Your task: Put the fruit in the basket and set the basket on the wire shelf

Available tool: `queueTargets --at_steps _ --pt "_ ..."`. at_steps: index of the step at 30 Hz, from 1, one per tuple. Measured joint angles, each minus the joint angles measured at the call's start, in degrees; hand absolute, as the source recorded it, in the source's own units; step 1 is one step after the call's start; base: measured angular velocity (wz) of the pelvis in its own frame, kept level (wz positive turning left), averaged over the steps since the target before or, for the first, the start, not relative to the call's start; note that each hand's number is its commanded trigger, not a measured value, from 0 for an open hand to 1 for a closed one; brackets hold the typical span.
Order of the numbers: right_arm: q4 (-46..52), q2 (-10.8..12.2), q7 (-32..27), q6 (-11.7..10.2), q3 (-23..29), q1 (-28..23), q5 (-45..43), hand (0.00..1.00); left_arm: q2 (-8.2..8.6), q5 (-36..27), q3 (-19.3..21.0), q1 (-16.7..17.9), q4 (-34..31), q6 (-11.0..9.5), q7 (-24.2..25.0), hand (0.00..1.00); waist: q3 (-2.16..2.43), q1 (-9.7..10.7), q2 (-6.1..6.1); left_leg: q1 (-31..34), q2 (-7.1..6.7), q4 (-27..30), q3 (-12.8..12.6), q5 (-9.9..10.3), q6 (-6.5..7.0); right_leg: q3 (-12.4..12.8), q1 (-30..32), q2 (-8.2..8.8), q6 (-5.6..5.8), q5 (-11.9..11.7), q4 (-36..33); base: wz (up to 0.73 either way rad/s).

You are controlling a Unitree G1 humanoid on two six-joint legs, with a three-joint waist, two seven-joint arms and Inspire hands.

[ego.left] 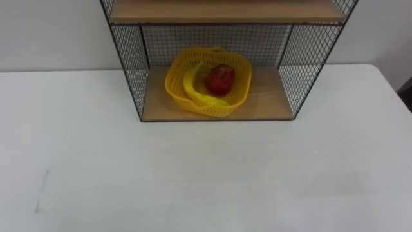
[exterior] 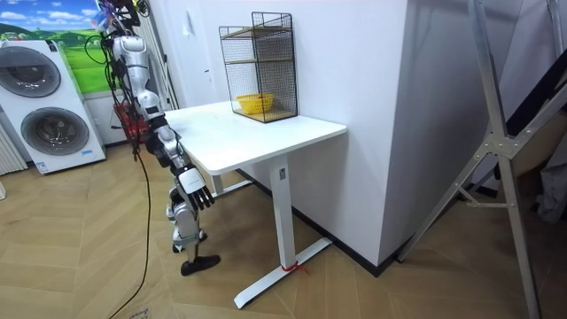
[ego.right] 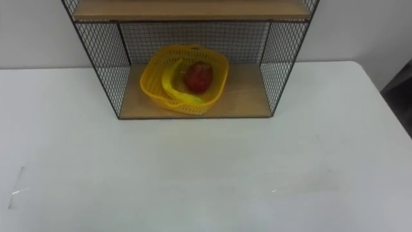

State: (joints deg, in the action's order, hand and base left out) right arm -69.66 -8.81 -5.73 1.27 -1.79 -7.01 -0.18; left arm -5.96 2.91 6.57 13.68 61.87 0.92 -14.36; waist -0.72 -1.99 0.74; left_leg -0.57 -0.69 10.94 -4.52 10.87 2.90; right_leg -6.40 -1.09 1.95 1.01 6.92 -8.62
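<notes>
We see the white tabletop (ego.left: 206, 174) bare from its near edge up to the black wire-mesh shelf with wooden boards (ego.left: 134, 64), so a hand can cross it freely. The shelf's front is open. Its mesh sides and mesh back (ego.left: 193, 35) bar entry from elsewhere, and the upper wooden board (ego.left: 225, 9) caps the lower bay from above. Inside, the yellow perforated plastic basket (ego.left: 177, 87) takes the left and middle of the lower wooden board (ego.left: 267, 96). We find a narrow gap by the left mesh and a wider bare strip on the right. Behind the shelf stands the white wall (ego.left: 51, 38).
</notes>
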Motion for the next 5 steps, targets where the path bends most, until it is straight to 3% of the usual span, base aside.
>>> queueTargets --at_steps 5 --pt "-0.07 0.01 1.28 0.04 0.27 -0.11 0.71 0.0 -0.05 -0.24 0.07 -0.05 0.44 0.47 1.16 0.0 0.14 -0.03 0.16 -0.22 -0.05 0.02 -0.01 -0.02 -0.01 0.03 -0.48 -0.04 0.0 -0.02 0.03 0.0"
